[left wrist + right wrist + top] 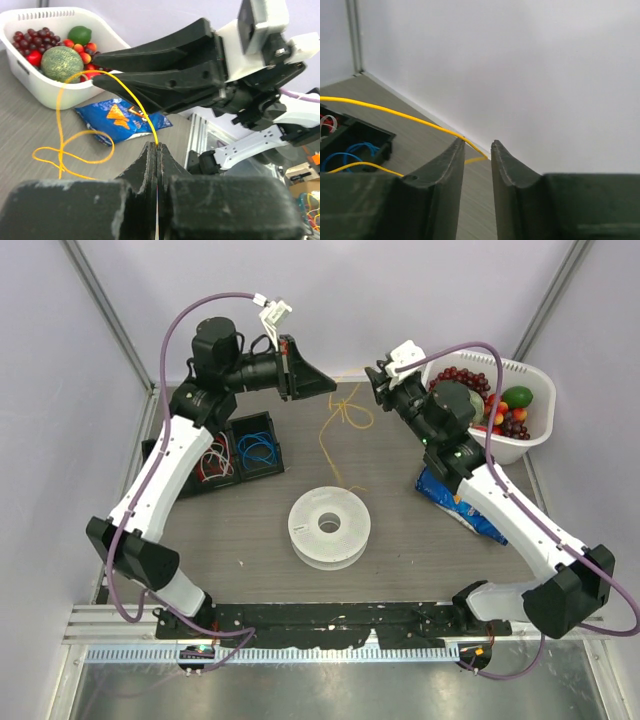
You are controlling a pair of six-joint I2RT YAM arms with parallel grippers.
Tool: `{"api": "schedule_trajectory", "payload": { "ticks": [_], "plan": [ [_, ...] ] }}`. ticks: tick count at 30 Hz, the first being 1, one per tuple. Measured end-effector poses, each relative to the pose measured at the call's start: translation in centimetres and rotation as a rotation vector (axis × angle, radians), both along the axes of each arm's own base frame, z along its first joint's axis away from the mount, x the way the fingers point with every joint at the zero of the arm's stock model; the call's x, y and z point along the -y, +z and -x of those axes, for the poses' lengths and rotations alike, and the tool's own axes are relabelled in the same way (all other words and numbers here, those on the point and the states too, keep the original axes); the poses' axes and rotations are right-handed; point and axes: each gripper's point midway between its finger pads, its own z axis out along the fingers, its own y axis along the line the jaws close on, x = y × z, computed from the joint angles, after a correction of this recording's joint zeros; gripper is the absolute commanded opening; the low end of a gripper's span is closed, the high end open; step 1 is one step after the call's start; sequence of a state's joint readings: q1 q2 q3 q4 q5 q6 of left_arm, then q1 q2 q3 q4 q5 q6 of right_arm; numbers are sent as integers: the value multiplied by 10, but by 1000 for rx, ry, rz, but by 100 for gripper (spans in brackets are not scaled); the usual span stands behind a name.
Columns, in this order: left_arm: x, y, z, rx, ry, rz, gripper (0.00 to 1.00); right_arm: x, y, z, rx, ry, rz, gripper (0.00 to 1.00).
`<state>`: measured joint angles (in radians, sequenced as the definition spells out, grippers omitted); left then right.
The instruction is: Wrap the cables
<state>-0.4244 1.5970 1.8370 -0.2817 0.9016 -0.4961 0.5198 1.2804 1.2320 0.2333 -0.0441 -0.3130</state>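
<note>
Left claw (157, 150): pinched shut on the cable (59, 135), one strand raised above the counter (250, 560).
Right claw (477, 147): narrow gap, not closed; the cable crosses at its tips.
Progress: I judge wrapping barely begun. The spool (329, 526) is bare and the cable lies loose beyond it.

You lose the cable (420, 121) where it passes behind the right gripper (477, 144), so contact with its jaws is unclear, and the right arm (510, 515) covers part of the chip bag (445, 498).

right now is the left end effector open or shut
Shut: the left end effector pinches the yellow wire at its tips, no gap between them.
</note>
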Motion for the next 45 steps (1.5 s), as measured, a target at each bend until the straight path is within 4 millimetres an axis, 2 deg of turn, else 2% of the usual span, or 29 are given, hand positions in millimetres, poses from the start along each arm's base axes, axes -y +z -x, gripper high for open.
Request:
{"api": "schedule_trajectory", "payload": {
  "ticks": [3,6,7,8,9,10,13,17,19,25,28,31,34,37,40,45],
  "plan": [
    [-1,1,10,-14,-28,15,0,4,1,-9,40,-43,36,15],
    [-5,8,25,-12,-59,33,0,10,8,-12,94,-81,60,10],
    [-7,12,30,-8,-67,40,0,11,11,-12,110,-87,62,12],
    [-9,15,35,-4,-79,48,0,12,14,-12,125,-90,62,22],
    [-10,19,41,3,-91,56,0,12,15,-12,135,-88,63,28],
    [-11,23,45,6,-100,64,0,12,16,-12,141,-82,64,39],
    [-13,33,53,26,-118,86,0,6,15,-7,144,-33,77,60],
    [-17,38,50,26,-103,97,0,-2,9,11,114,63,116,73],
    [-20,38,46,24,-86,98,0,-1,7,22,100,87,129,75],
    [-24,43,41,32,-62,102,0,13,-2,59,68,125,165,76],
    [-24,48,38,41,-60,107,0,16,-20,75,26,163,193,77],
    [-22,48,36,37,-60,108,0,9,-36,84,-23,224,210,77],
    [-21,46,34,24,-62,107,0,1,-43,82,-51,255,196,77],
    [-21,44,34,7,-67,108,0,-4,-45,69,-63,233,167,77],
    [-20,44,36,-3,-78,109,0,-6,-42,51,-64,189,118,73],
    [-19,38,37,-46,-98,114,0,-12,-31,36,-52,166,41,67]
  ]
}}
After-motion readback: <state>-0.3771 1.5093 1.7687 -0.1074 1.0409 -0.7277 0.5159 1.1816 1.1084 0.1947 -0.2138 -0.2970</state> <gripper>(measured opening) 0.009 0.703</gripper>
